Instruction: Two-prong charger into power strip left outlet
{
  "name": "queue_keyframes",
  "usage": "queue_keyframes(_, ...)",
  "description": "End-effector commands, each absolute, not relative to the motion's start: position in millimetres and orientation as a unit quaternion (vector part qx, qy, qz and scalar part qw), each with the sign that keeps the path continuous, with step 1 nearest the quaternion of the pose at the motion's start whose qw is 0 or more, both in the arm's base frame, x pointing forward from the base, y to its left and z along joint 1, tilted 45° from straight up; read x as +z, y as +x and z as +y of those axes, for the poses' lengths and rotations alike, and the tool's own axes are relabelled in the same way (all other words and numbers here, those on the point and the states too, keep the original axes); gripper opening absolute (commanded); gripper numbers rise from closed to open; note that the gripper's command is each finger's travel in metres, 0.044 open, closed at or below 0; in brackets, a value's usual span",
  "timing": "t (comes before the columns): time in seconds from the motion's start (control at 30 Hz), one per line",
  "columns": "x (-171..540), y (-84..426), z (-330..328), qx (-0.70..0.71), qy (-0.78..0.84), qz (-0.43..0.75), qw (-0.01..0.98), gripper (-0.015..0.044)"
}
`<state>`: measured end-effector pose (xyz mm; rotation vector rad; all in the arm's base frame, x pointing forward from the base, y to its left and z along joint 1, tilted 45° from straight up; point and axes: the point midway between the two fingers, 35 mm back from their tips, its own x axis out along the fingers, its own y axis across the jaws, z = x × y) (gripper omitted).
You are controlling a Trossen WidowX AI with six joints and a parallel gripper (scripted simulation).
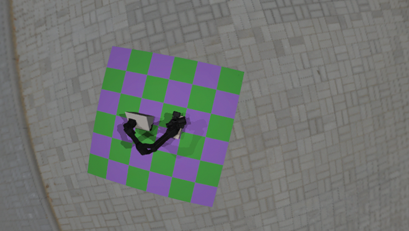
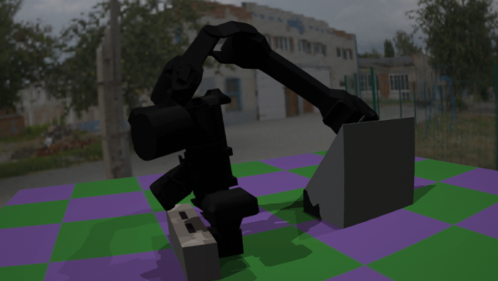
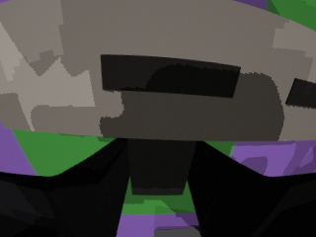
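Note:
The grey-beige power strip rests on the checkered board. Dark slots show in its top; one slot is large in the wrist view, and part of another shows at the right edge. My gripper points down with its fingertips low beside the strip's long side. It is shut on the dark charger, which shows between the fingers just past the strip's edge in the wrist view. The charger's prongs are hidden. I cannot tell whether it touches the strip. From above, the arm hides the fingertips.
A large grey wedge-shaped block stands on the green and purple checkered board, beside the arm's base. The arm arches from there to the strip. Paving surrounds the board.

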<state>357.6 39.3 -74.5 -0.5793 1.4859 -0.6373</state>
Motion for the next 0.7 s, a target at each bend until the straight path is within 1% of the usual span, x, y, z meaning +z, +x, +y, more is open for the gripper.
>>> queue_keyframes(0.0,-74.1,363.0,39.1,-0.283,-0.252,0.646,0.662,0.0000)
queue_keyframes(0.67,-73.8,360.6,39.6,-0.283,-0.252,0.647,0.662,0.0000)
